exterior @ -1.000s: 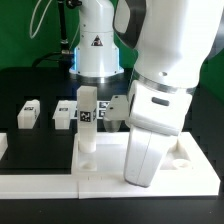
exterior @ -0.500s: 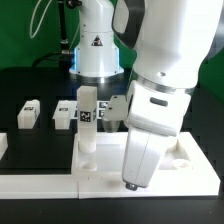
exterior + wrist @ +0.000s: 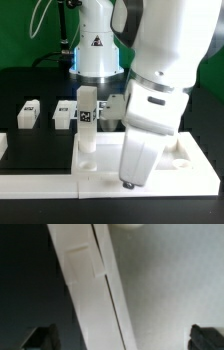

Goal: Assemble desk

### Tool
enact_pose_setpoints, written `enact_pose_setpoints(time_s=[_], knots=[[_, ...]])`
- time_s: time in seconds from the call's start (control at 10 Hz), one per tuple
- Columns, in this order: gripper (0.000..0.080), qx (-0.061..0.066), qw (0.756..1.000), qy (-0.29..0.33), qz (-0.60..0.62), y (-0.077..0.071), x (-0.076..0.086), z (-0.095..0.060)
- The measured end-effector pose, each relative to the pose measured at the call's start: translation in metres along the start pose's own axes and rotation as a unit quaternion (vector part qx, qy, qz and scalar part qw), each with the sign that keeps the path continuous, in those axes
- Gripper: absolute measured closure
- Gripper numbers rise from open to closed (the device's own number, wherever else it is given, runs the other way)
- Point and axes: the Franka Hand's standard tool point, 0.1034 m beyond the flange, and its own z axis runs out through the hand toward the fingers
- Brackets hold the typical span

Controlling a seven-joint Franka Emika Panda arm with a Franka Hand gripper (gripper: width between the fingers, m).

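Gripper (image 3: 122,339) hovers empty, jaws wide, above desk top (image 3: 195,172). Upright leg (image 3: 88,118) stands in corner socket, seemingly seated. Next: fetch loose leg (image 3: 62,115) off table (image 3: 20,90), grasping it squarely.

Arm: white glossy jointed robot arm (image 3: 165,60), one; rises from a white pedestal base (image 3: 98,45) at the rear, bends over forward and points steeply down, leaning slightly toward the exterior view's left
Wrist: white tapered end housing (image 3: 140,150), low, filling the foreground
Jaws: two-finger, spread wide, nothing held between them; black fingertips (image 3: 42,338) sit at opposite edges of the wrist view
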Motion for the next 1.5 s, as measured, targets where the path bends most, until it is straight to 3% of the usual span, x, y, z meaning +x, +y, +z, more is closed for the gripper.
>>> enact_pose_setpoints(time_s=[0.1,0.3,0.4,0.5,0.8,0.9,1.1,1.2,1.4,1.5], knots=[[0.0151,0.004,1.0,-0.003,0.008,0.0,-0.018,-0.013],[0.0151,0.03,0.999,-0.015,0.008,-0.002,-0.063,-0.036],[0.0151,0.032,0.998,-0.02,0.05,0.002,-0.082,-0.049],[0.0151,0.033,0.994,-0.025,0.105,0.007,-0.09,-0.057],[0.0151,0.03,0.978,-0.028,0.204,0.007,-0.086,-0.054],[0.0151,0.042,0.972,-0.026,0.232,0.005,-0.091,-0.055],[0.0151,0.076,0.942,0.0,0.328,-0.001,-0.134,-0.058],[0.0151,0.093,0.929,-0.001,0.358,-0.014,-0.163,-0.048],[0.0151,0.135,0.865,-0.005,0.483,-0.043,-0.193,-0.03],[0.0151,0.141,0.835,-0.011,0.532,-0.047,-0.193,-0.027]])
